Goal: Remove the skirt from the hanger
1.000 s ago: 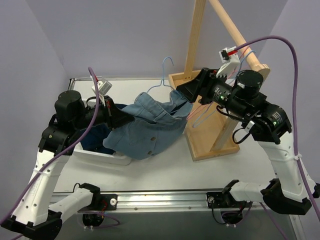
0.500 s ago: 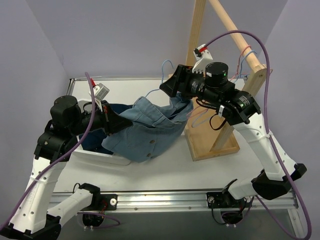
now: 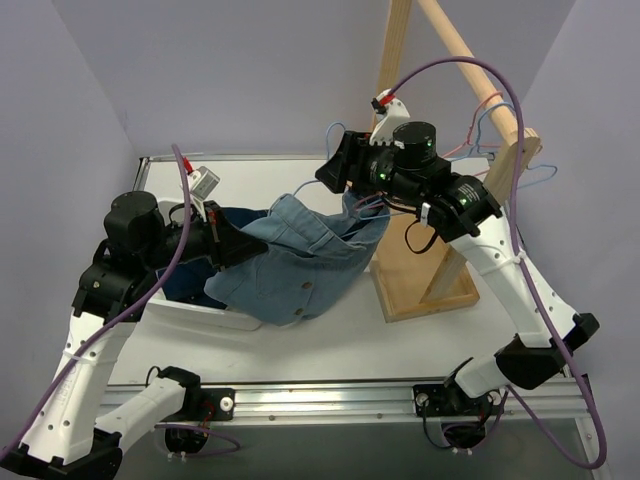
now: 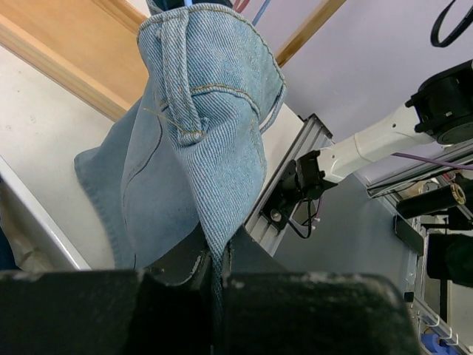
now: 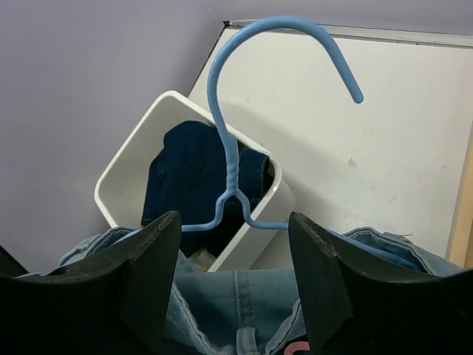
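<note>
**The skirt, light-blue denim, is stretched over the counter, with the hanger at its right end.**
Its left edge is pinched in the closed left hand. The hanger's neck is straddled by the wide-spread right hand, the farther one. That straddle is shown most clearly in the right wrist view.

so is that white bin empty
No, the right wrist view shows a dark-blue denim garment bunched inside the white bin.
</note>
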Robot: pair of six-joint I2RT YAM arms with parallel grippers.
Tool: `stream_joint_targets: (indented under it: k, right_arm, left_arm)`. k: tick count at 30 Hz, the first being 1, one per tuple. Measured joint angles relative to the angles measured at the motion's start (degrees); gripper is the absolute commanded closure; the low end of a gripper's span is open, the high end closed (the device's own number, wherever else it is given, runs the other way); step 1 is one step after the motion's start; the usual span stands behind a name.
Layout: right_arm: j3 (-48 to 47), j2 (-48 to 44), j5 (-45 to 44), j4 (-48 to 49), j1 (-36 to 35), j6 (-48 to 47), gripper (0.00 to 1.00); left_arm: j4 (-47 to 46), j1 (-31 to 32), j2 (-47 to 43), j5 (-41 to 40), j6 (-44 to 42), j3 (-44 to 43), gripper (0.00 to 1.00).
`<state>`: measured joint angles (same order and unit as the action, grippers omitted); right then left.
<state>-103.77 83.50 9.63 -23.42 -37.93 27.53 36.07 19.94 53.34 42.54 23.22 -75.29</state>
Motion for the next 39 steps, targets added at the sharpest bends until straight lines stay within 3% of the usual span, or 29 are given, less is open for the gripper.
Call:
stream_joint_targets:
  k: [12, 20, 26, 27, 39]
  right_arm:
    - [0.0, 1.79, -0.24, -0.37, -0.02, -2.38, 0.51]
    - [0.31, 1.81, -0.2, 0.22, -0.13, -2.01, 0.66]
    - [1.86, 1.81, -1.14, 1.55, -0.31, -1.75, 0.88]
    - [2.03, 1.81, -1.31, 1.84, -0.31, -1.57, 1.0]
    - [3.26, 0.92, -2.4, 3.32, -0.55, -0.5, 1.0]
  left_arm:
    - [-0.74, 0.0, 1.25, 1.44, 1.46, 0.0, 0.98]
    - [-1.64, 0.0, 1.7, 1.73, 1.86, 0.0, 0.98]
    - [-1.73, 0.0, 1.77, 2.45, 2.12, 0.0, 0.98]
    - [-1.64, 0.0, 1.77, 2.51, 2.12, 0.02, 0.98]
    - [-1.53, -0.02, 1.77, 2.71, 1.81, 0.07, 0.98]
